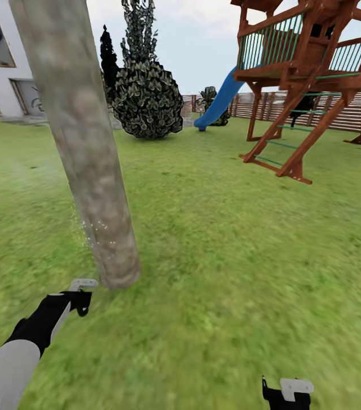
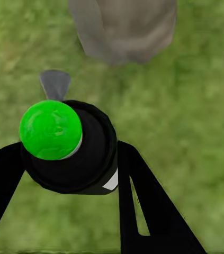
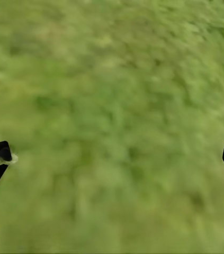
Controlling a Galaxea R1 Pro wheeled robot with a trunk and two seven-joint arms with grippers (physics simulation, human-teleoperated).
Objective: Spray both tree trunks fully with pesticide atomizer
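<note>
A thick grey-tan tree trunk rises tilted from the lawn at the left; pale specks and a faint mist show on its lower part. In the left wrist view the trunk's base stands just beyond the nozzle. The pesticide atomizer is black with a round green cap and a grey nozzle pointing at the trunk. My left gripper is shut on it, black fingers on either side. From the head camera, the left gripper sits close by the trunk's foot. My right gripper hangs open over grass.
A red-brown wooden playset with a blue slide stands at the right back. A dark leafy bush and a narrow black conifer lie behind the trunk. A white house is far left, a slatted fence behind.
</note>
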